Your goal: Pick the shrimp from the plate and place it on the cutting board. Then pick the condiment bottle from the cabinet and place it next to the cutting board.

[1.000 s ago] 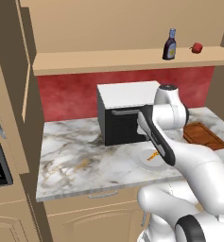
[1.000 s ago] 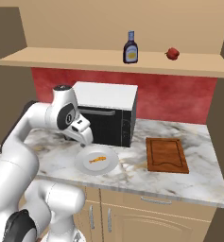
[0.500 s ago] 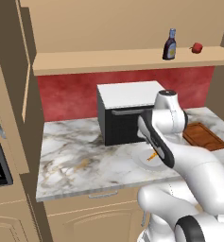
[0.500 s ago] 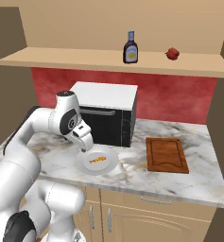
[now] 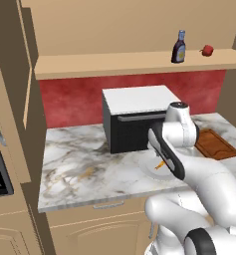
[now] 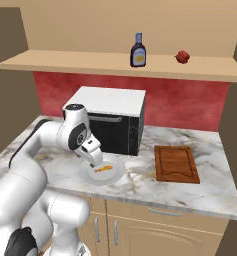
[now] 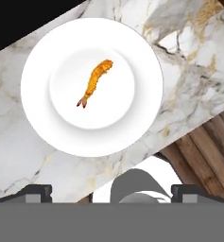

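The shrimp (image 7: 95, 82), a small curved orange piece, lies in the middle of the round white plate (image 7: 42, 127) on the marble counter. My gripper (image 7: 111, 190) hangs a little above the plate, open, with nothing between its fingers. In the right base view the gripper (image 6: 96, 159) hovers over the plate's (image 6: 116, 176) left part, close to the shrimp (image 6: 104, 169). The reddish-brown cutting board (image 6: 176, 163) lies to the plate's right. The dark condiment bottle (image 6: 138, 51) stands upright on the cabinet shelf (image 6: 80, 64).
A black oven with a white top (image 6: 115, 120) stands right behind the plate. A small red fruit (image 6: 182, 56) sits on the shelf to the right of the bottle. Tall wooden cabinets (image 5: 15, 124) close off the counter's left side.
The arm has swung down and toward the plate, bringing the open gripper lower over the shrimp. Nothing else moved.
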